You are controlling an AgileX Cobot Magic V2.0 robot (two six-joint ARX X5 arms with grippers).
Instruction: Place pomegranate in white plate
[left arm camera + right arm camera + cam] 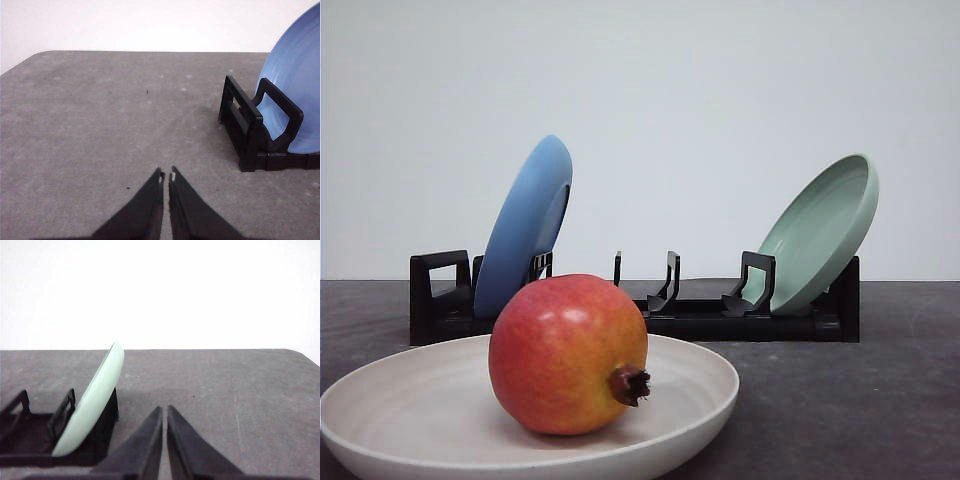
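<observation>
The pomegranate [568, 353] lay in the white plate [440, 420], near the rack [720, 318]. Both the left gripper [166, 176] and right gripper [164, 410] were closed, holding nothing.

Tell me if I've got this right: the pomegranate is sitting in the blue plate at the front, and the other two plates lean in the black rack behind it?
Not quite. In the front view the pomegranate sits in the white plate, not the blue one. The blue plate leans in the black rack behind it, along with the pale green plate.
</observation>
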